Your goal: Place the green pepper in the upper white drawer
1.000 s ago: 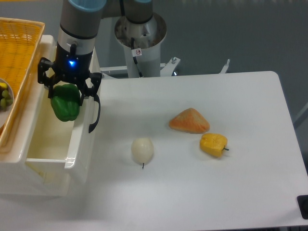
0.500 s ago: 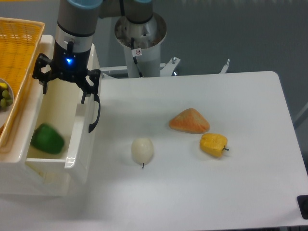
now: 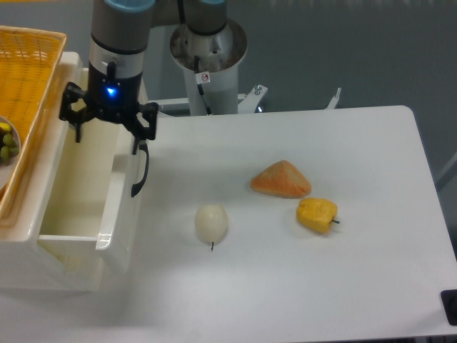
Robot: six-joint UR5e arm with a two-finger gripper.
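Observation:
The upper white drawer [image 3: 112, 214] stands pulled out at the left, its black curved handle [image 3: 140, 171] on the front panel. My gripper [image 3: 107, 131] hangs open over the drawer's back end with nothing between its fingers. The green pepper is hidden. The part of the drawer's inside that shows is bare cream plastic.
An orange woven basket [image 3: 25, 86] sits over the drawer's left side, with small green-yellow fruits [image 3: 7, 143] at its edge. On the white table lie a white round vegetable [image 3: 211, 222], an orange wedge [image 3: 281, 179] and a yellow pepper [image 3: 317, 214]. The arm's base [image 3: 208, 50] stands behind.
One second ago the gripper held the green pepper above the drawer. It opened, and the pepper fell into the drawer and has since gone out of sight. The gripper shifted slightly right.

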